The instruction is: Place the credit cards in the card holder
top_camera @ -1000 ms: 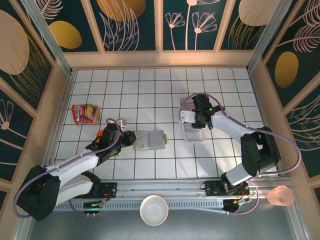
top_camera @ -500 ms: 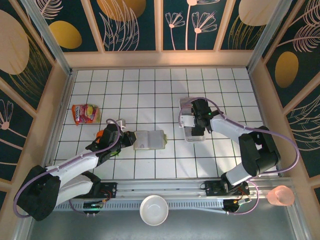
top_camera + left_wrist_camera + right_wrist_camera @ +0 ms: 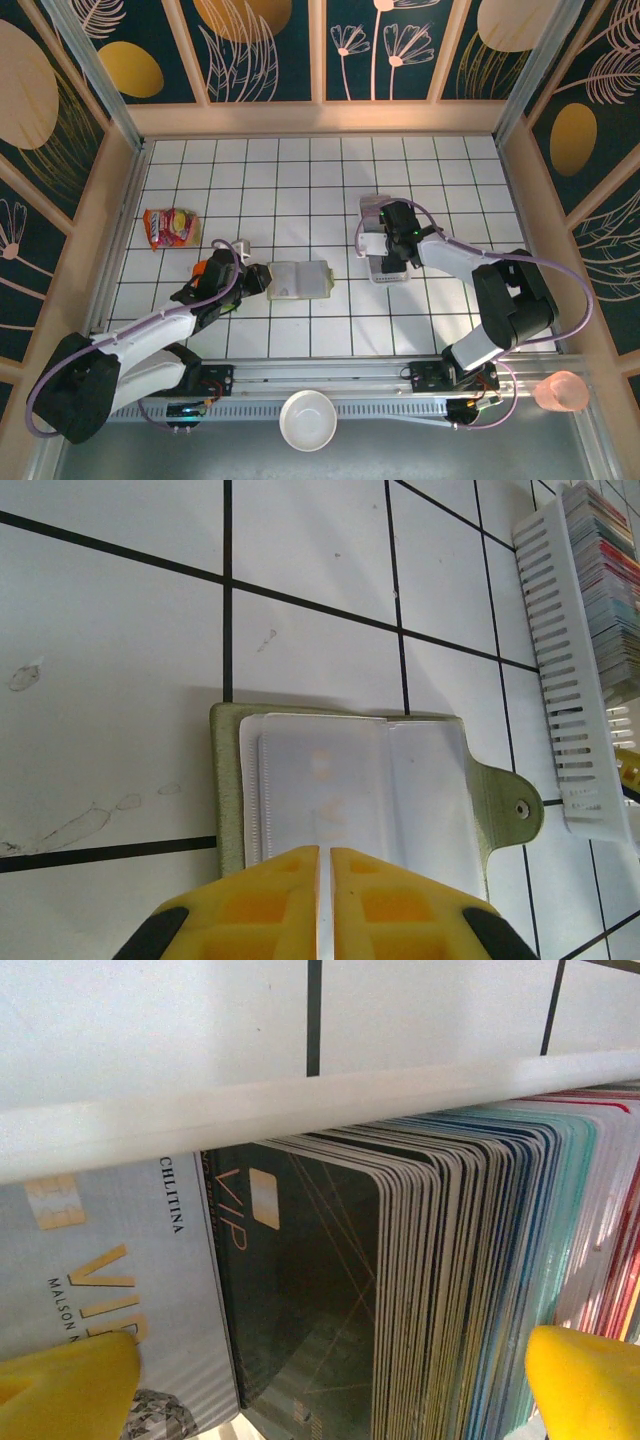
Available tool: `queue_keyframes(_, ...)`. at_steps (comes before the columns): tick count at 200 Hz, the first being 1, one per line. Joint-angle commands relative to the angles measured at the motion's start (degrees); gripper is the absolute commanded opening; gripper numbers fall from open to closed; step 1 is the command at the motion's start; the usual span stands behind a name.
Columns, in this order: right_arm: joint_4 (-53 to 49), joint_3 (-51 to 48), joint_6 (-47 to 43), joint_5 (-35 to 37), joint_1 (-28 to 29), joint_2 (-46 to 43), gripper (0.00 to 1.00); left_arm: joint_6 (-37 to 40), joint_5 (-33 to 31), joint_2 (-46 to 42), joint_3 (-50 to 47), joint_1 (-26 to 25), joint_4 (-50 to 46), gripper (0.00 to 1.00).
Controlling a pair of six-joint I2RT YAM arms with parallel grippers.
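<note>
The olive-green card holder (image 3: 300, 280) lies open on the tiles, its pale sleeve (image 3: 350, 785) facing up and its snap tab (image 3: 512, 808) to the right. My left gripper (image 3: 266, 280) is shut, and its yellow fingertips (image 3: 290, 865) hover above the holder's near edge. The credit cards (image 3: 440, 1280) stand on edge in a row inside a white slotted tray (image 3: 371, 212). A dark VIP card (image 3: 300, 1290) and a grey one (image 3: 100, 1250) face the right wrist camera. My right gripper (image 3: 325, 1385) is open, with one finger on each side of the card row.
A red-and-green snack packet (image 3: 170, 227) lies at the left. A small orange thing (image 3: 201, 268) sits beside the left arm. A white bowl (image 3: 307, 420) and a pink cup (image 3: 560, 392) stand on the near ledge. Wooden walls enclose the tiled floor.
My right gripper has opened wider over the cards. The left arm and the card holder have not moved.
</note>
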Motion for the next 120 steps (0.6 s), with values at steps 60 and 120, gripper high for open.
queue_keyframes(60, -5.8, 3.0, 0.1, -3.6, 0.9, -2.1, 0.99, -0.7, -0.9, -1.3, -0.8, 0.4, 0.0, 0.11)
queue_keyframes(120, 6.5, 3.2, -0.5, -1.0, -0.4, 3.0, 0.99, -0.7, -0.6, -0.5, -0.2, 0.4, -0.4, 0.10)
